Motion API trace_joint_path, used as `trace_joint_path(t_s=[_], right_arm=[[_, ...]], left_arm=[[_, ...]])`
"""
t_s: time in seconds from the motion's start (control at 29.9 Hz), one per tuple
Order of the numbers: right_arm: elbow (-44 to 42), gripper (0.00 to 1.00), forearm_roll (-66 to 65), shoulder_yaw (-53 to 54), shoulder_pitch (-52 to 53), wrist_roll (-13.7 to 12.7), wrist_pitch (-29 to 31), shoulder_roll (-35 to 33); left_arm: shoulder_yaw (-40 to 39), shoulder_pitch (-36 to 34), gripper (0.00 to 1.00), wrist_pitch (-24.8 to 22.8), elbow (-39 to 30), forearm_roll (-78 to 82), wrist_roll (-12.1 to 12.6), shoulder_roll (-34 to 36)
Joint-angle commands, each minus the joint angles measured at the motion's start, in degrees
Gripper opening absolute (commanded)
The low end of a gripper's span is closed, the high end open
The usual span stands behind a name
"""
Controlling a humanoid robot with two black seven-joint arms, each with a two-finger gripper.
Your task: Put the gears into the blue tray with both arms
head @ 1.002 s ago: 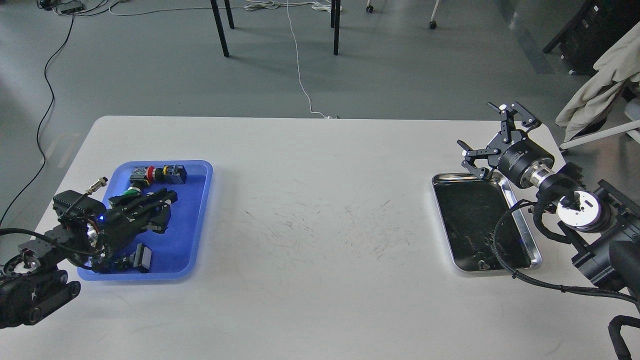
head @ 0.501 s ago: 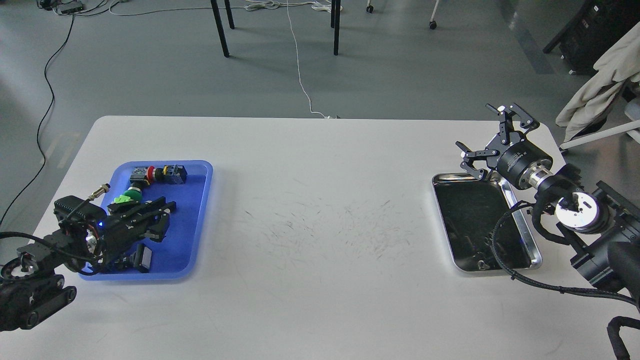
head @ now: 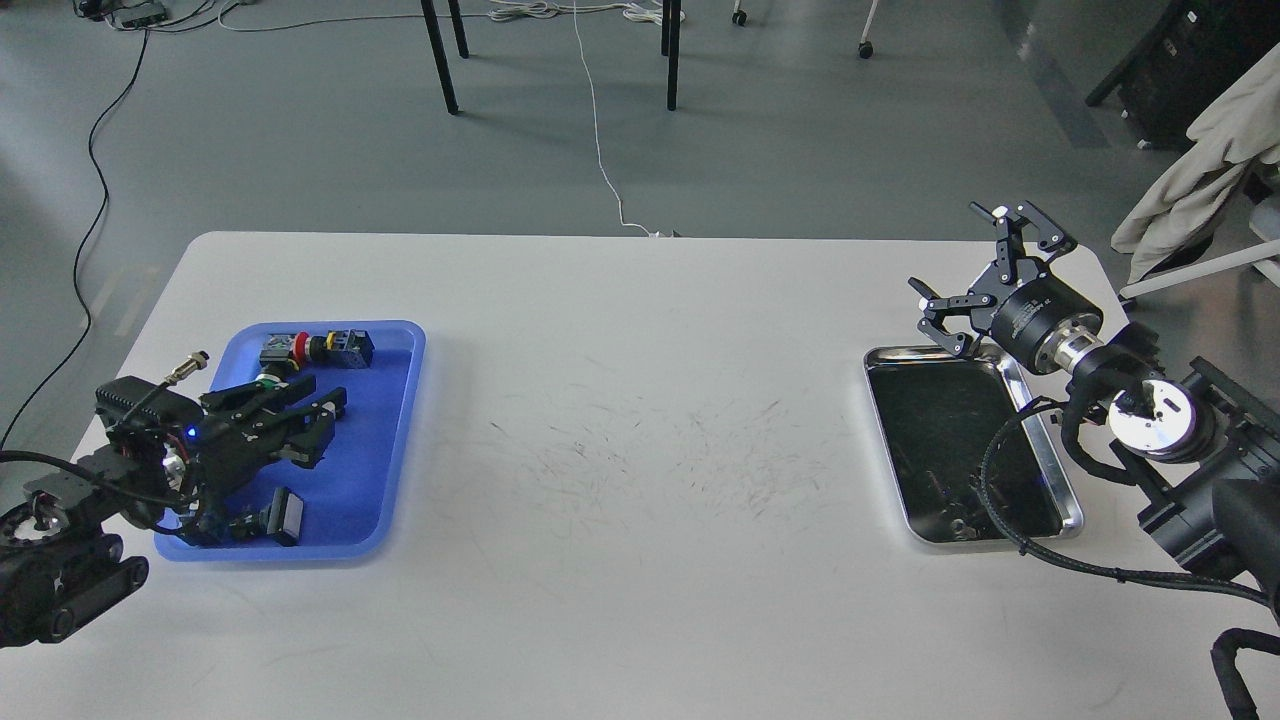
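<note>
The blue tray (head: pixel 385 440) lies at the table's left side. My left gripper (head: pixel 325 420) hovers low over its middle, pointing right; it is dark and I cannot tell its fingers apart. My right gripper (head: pixel 957 268) hangs open just past the far edge of the silver tray, with nothing between its spread fingers. No gear shows clearly. A few small reflections show at the silver tray's near end.
Push-button switches lie in the blue tray: a red-capped pair (head: pixel 318 347) at the far end, a green one (head: pixel 266 380) half hidden by my gripper, a black one (head: pixel 278 517) near the front. The silver metal tray (head: pixel 1072 500) lies at the right. A scuffed white table (head: pixel 640 440) spans the space between.
My left arm has drawn back a little toward the left, its gripper still over the blue tray. The right gripper has not moved and stays open.
</note>
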Motion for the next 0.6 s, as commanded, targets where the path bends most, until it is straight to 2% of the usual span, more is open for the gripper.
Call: trace_joint_path(t_s=[0.0,0.13,0.3,0.43,0.57], right_arm=[[0.17,0.97,0.0,0.09,0.26,0.03,0.0,0.01],[0.78,0.97,0.0,0.09,0.52,-0.06,0.0,-0.08],[2.1,0.97,0.0,0.09,1.4,-0.15,-0.09,-0.16],[3.07,0.97,0.0,0.09,1.66,-0.15,-0.18,-0.34],[5.0,0.97,-0.26,0.0,2.01,-0.23,-0.44,-0.87]], left_arm=[[0.0,-3.84,0.83,0.02,-0.92,-2.89,0.0,0.39],[-0.27,-8.05,0.88,-0.07,-2.16,-8.06,0.0,0.83],[-0.36,-12.9,0.91,-0.86,-2.16,-23.51,0.0,-1.36],[-1.32,-15.71,0.91,-6.73,-2.16,-40.82,0.0,-8.12],[-4.13,-16.86,0.91,-13.94,-2.16,-57.27,0.0,-11.47]])
